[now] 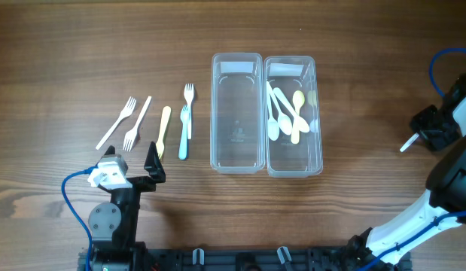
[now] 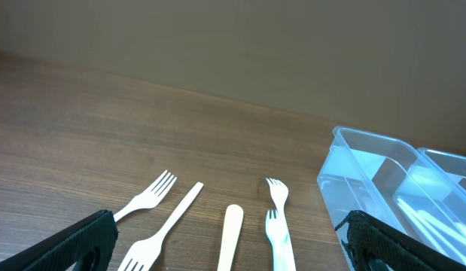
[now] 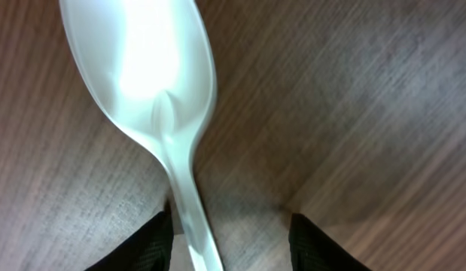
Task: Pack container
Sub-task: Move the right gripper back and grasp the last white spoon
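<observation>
Spoon (image 3: 153,83), white plastic: its handle lies between the open fingers of my right gripper (image 3: 231,241), at the scene's right edge and well apart from both clear tubs. The right container (image 1: 317,113) holds several spoons (image 1: 281,120), and the left container (image 1: 214,113) touches it. My left gripper (image 1: 132,167) stands wide, near the forks (image 1: 131,124).

Two clear containers stand side by side mid-table; the left container (image 1: 236,113) is empty; the right container (image 1: 293,156) holds white and cream spoons (image 1: 285,119); white, yellow and blue forks (image 1: 140,119) lie in a row to the left; a glossy white spoon (image 3: 153,83) sits far right.
</observation>
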You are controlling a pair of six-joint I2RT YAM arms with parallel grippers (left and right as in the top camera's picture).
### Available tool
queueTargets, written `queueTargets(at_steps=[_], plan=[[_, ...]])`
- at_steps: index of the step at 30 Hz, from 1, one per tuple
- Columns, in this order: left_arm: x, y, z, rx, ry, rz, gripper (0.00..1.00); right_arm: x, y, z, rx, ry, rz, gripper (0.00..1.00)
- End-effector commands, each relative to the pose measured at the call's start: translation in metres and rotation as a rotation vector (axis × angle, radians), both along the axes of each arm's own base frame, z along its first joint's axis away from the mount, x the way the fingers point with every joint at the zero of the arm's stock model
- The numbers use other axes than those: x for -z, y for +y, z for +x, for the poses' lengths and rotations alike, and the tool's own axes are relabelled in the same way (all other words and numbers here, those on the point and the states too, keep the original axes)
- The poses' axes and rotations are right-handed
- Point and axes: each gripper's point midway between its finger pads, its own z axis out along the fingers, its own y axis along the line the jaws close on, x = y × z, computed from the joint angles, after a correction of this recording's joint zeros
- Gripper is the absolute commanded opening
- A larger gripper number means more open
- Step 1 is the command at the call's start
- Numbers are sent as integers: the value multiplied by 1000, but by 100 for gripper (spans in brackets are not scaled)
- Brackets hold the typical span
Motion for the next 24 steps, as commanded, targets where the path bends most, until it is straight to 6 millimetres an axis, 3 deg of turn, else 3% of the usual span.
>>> queueTargets(at_steps=[1,3,4,5,6,12,15,17,21,24], plan=[[1,0,-1,-3,10,-15,100,17,4,-3,-11,21,30,49],[1,0,-1,-3,10,-15,100,19,6,-1,-13,14,39,46],[1,0,-1,-4,10,-15,100,19,7,1,-14,7,45,40],[1,0,-1,-4,10,-15,100,19,6,1,-14,4,45,25],[1,0,-1,-4,10,-15,100,19,7,2,-16,-1,50,4],[1,0,-1,-3,10,-15,100,16,22,15,-48,-73,132,4],[1,0,-1,-4,10,-15,100,2,25,25,-71,-125,130,4],[1,0,-1,-3,10,-15,100,-11,26,32,-103,-160,113,4],[1,0,-1,-3,10,-15,100,-62,42,58,-177,-300,72,4],[1,0,-1,-4,10,-15,100,-121,71,81,-304,-436,7,4]])
